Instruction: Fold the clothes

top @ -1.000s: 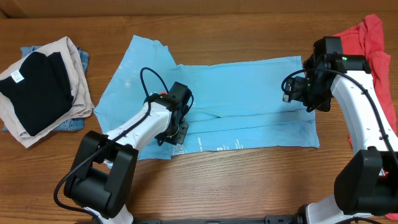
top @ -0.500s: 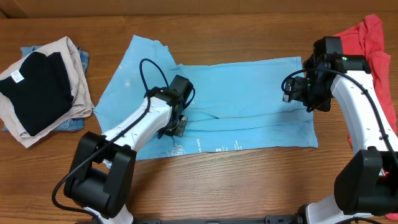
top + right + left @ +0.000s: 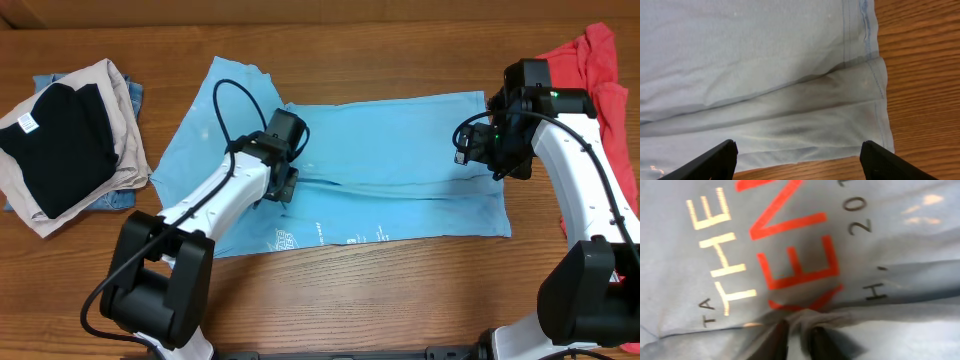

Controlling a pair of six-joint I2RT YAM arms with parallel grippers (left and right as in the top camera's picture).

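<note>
A light blue T-shirt [image 3: 400, 150] lies spread across the middle of the table, its front strip folded over. My left gripper [image 3: 281, 187] is shut on a fold of this shirt near its left-middle; in the left wrist view the fingers [image 3: 799, 339] pinch the cloth below red and gold printed letters. My right gripper [image 3: 490, 150] is open and empty above the shirt's right end; the right wrist view shows the fingers [image 3: 799, 157] wide apart over the hem [image 3: 865, 75].
A stack of folded clothes, black on beige [image 3: 65, 140], lies at the far left. A red garment [image 3: 590, 70] lies crumpled at the far right behind my right arm. Bare wood runs along the table's front edge.
My left gripper has moved away from the front edge toward the shirt's middle, dragging the pinched cloth with it. The right arm has not moved.
</note>
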